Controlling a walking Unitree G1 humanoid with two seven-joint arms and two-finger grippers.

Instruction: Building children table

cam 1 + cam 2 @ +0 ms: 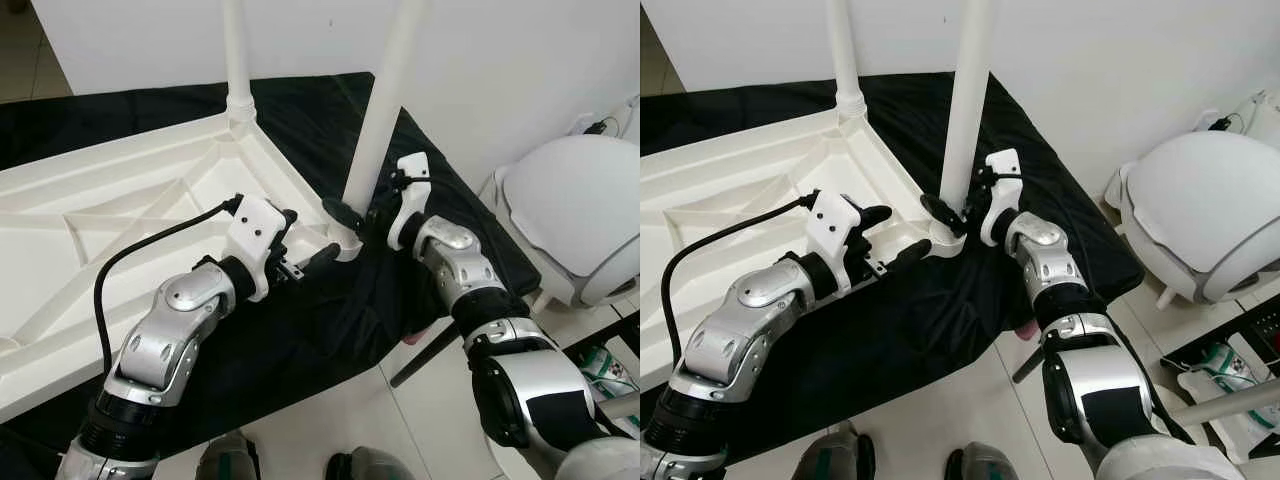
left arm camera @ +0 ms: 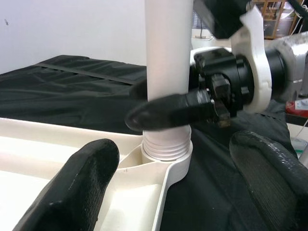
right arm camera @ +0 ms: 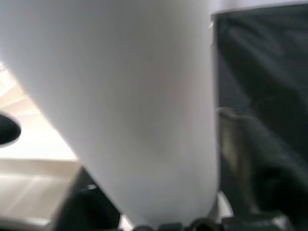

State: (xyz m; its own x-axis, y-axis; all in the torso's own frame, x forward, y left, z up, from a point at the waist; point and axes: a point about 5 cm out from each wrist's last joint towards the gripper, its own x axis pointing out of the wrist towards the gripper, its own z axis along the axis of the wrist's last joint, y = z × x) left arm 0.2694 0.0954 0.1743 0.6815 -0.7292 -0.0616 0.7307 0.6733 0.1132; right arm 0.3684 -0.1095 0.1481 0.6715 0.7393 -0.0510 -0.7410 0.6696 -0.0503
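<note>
Tabletop (image 1: 120, 250) lies upside down on the black cloth (image 1: 300, 330); one leg (image 1: 236, 50) is seated at its far corner, and a second leg (image 1: 385, 100) stands in the near-right corner socket (image 2: 166, 161), threads showing. Right gripper (image 1: 362, 212) is clenched on that leg just above the socket. Left gripper (image 2: 168, 178) hangs released beside the corner. Hollow plastic, likely light, stiff and slick: grip low near the threads.

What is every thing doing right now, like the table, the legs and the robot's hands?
Tabletop: upside down on the black cloth.
Far leg: upright in its corner socket.
Near leg: standing in its socket, threads showing, not fully screwed in.
Right hand: shut on near leg.
Left hand: open, beside the socket.
</note>
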